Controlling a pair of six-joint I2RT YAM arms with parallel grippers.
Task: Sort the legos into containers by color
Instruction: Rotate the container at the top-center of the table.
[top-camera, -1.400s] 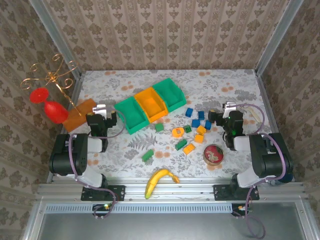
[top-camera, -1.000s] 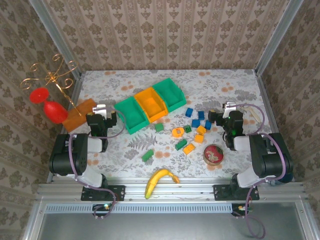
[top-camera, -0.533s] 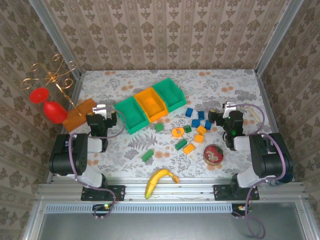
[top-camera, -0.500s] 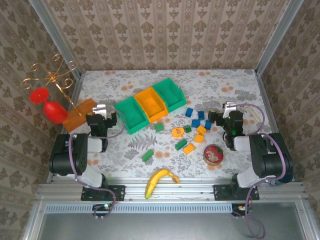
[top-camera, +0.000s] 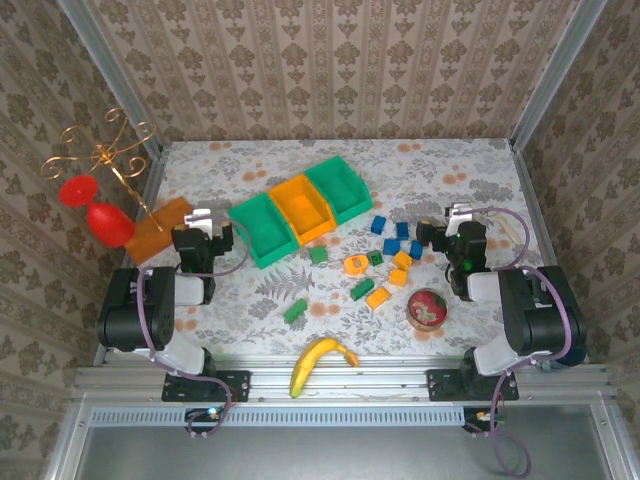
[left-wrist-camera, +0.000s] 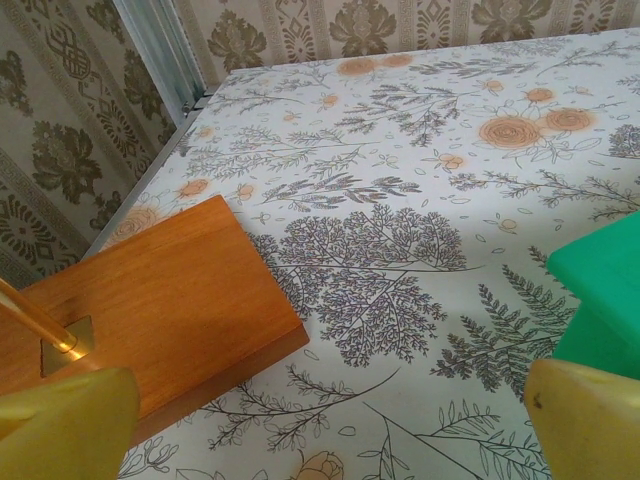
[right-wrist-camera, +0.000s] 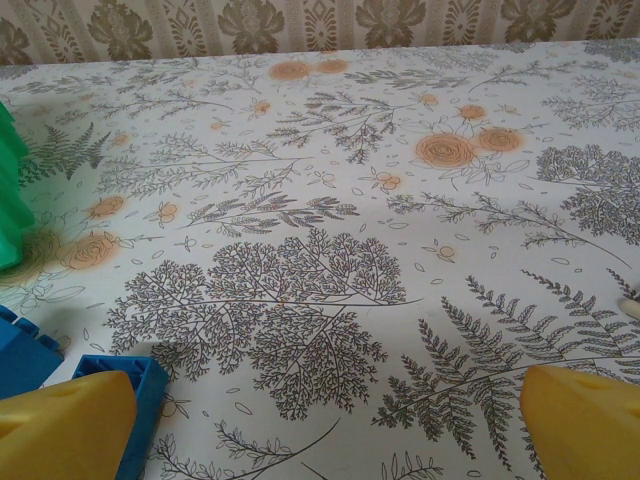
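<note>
Left gripper (top-camera: 205, 228): jaws spread wide, nothing held; low over the cloth between the orange stand base (left-wrist-camera: 150, 300) on its left and the near green bin (left-wrist-camera: 605, 290) on its right.
Right gripper (top-camera: 447, 225): spread wide, nothing held; blue blocks (right-wrist-camera: 110, 390) just to its left.
Change: none over the last second; both arms parked, sorting apparently not begun.
Legos (top-camera: 385, 262): loose on the table between the containers (top-camera: 296, 210) and the red-rimmed tin (top-camera: 427, 308).
Containers: diagonal row left of centre, no block seen inside.
Room: bare cloth beyond the bins; banana (top-camera: 320, 358) at the near edge.
</note>
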